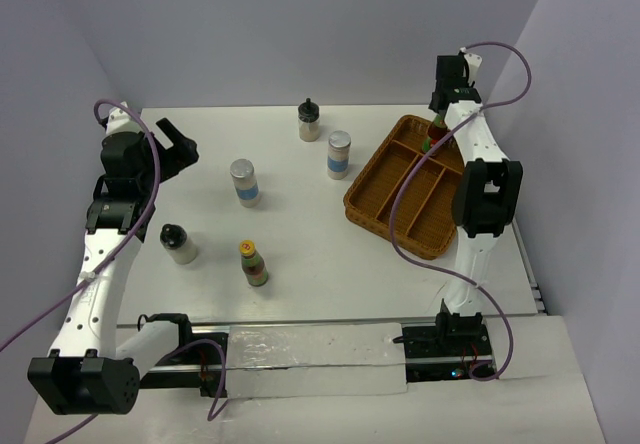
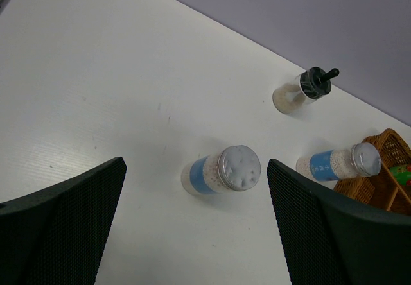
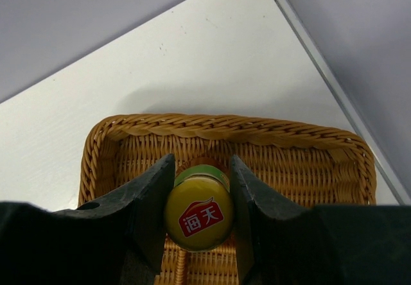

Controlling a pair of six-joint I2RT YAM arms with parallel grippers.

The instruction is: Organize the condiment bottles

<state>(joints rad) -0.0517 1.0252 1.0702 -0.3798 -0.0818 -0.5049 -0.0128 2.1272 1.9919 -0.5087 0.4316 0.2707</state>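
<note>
One bottle (image 3: 198, 215): yellow-capped; red-logoed.

The left hand (image 2: 194, 168), spread wide, hangs over a silver-lidded bottle (image 2: 223, 171).

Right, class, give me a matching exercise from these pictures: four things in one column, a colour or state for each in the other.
Things:
1. left gripper
2. right gripper
3. silver-lidded bottle
4. basket

Colours or states:
a. brown and woven
b. open, holding nothing
c. white with a blue band
d. shut on a yellow-capped bottle

Pairs: 1-b, 2-d, 3-c, 4-a
</note>
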